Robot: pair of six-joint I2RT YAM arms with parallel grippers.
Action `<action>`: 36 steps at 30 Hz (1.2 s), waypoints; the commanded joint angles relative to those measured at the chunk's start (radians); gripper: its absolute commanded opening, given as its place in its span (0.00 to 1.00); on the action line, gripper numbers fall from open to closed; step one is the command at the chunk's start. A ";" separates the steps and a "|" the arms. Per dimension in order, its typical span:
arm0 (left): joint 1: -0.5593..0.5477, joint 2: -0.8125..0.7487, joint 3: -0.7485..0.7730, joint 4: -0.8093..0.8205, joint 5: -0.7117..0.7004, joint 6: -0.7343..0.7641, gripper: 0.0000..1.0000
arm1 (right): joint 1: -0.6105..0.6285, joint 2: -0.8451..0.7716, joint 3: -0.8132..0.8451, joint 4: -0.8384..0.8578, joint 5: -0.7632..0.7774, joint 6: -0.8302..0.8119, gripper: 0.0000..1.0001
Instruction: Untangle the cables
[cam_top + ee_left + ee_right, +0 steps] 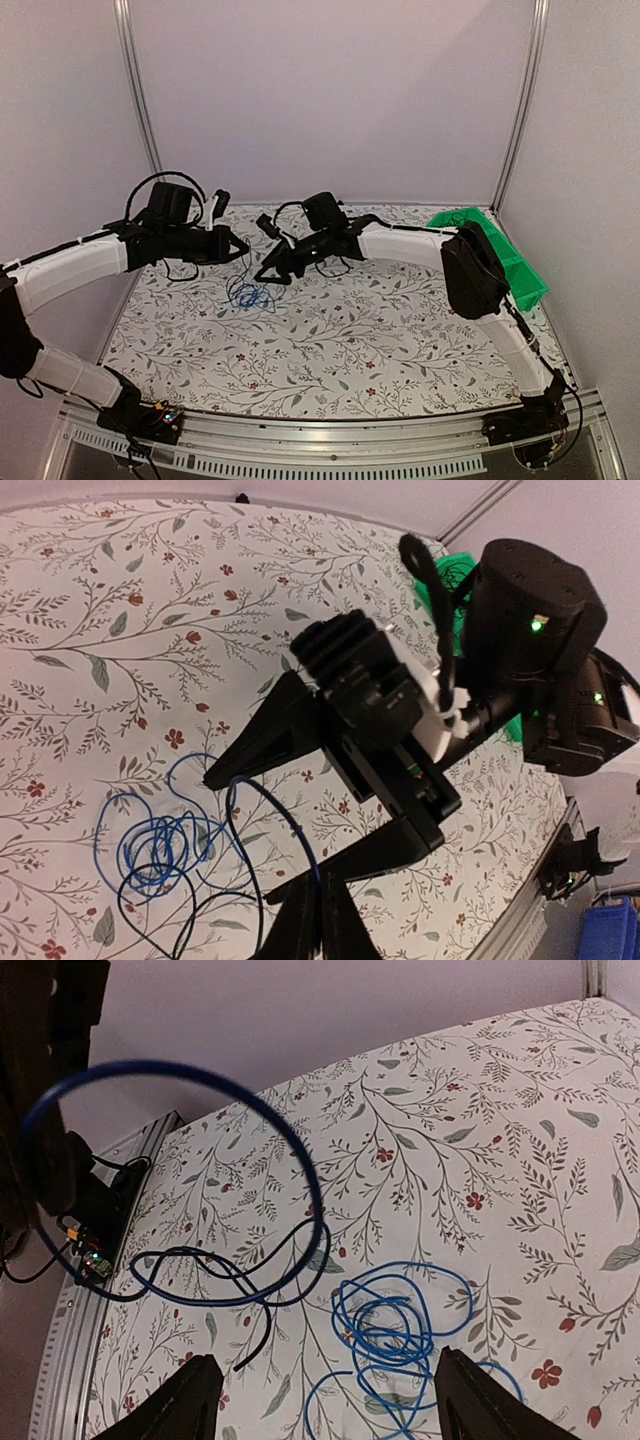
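The cables lie as a loose tangle on the floral table (400, 330): a blue coil (252, 297) with thin black strands (190, 920) beside it. In the left wrist view the blue cable (160, 855) rises from the coil in an arc and ends between my left gripper's (320, 920) closed fingers. My left gripper (243, 247) hangs above and left of the tangle. My right gripper (262, 275) is open just above the coil. In the right wrist view its fingers (190, 1400) stand wide apart, with the blue coil (400, 1325) and a black cable end (262, 1315) between them.
A green bin (500, 255) stands at the table's far right and also shows in the left wrist view (455, 570). An aluminium rail (330, 440) runs along the near edge. Grey walls and frame posts (138, 90) close the back and sides.
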 commanded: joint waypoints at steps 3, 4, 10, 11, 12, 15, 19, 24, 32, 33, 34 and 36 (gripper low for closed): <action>-0.002 -0.079 0.068 -0.027 0.050 -0.053 0.00 | 0.038 0.103 0.052 0.178 -0.129 0.188 0.78; -0.004 -0.092 0.082 -0.029 0.052 -0.061 0.00 | 0.046 0.115 0.058 0.186 -0.113 0.194 0.78; -0.007 -0.167 0.214 -0.045 0.046 -0.095 0.00 | 0.056 0.187 0.052 0.201 -0.027 0.267 0.53; -0.007 -0.175 0.229 -0.045 0.040 -0.096 0.00 | 0.056 0.192 0.050 0.189 -0.020 0.260 0.50; -0.007 -0.184 0.240 -0.045 0.030 -0.094 0.00 | 0.054 0.194 0.047 0.172 -0.019 0.254 0.48; -0.007 -0.200 0.232 -0.043 -0.028 -0.074 0.00 | 0.036 0.164 0.017 0.146 -0.044 0.232 0.47; -0.006 -0.202 0.178 -0.019 -0.085 -0.068 0.00 | 0.016 0.017 -0.106 0.127 -0.057 0.152 0.53; -0.005 -0.179 0.123 0.023 -0.076 -0.077 0.00 | 0.012 -0.247 -0.282 0.062 0.026 -0.099 0.59; -0.005 -0.126 0.072 0.083 -0.024 -0.103 0.00 | 0.013 -0.341 -0.220 -0.076 0.153 -0.294 0.63; -0.005 -0.120 0.070 0.090 -0.016 -0.107 0.00 | 0.013 -0.339 -0.204 -0.088 0.155 -0.305 0.63; -0.005 -0.114 0.068 0.094 -0.010 -0.110 0.00 | 0.014 -0.331 -0.189 -0.094 0.156 -0.311 0.63; -0.005 -0.107 0.067 0.099 0.000 -0.116 0.00 | 0.016 -0.316 -0.161 -0.105 0.152 -0.315 0.64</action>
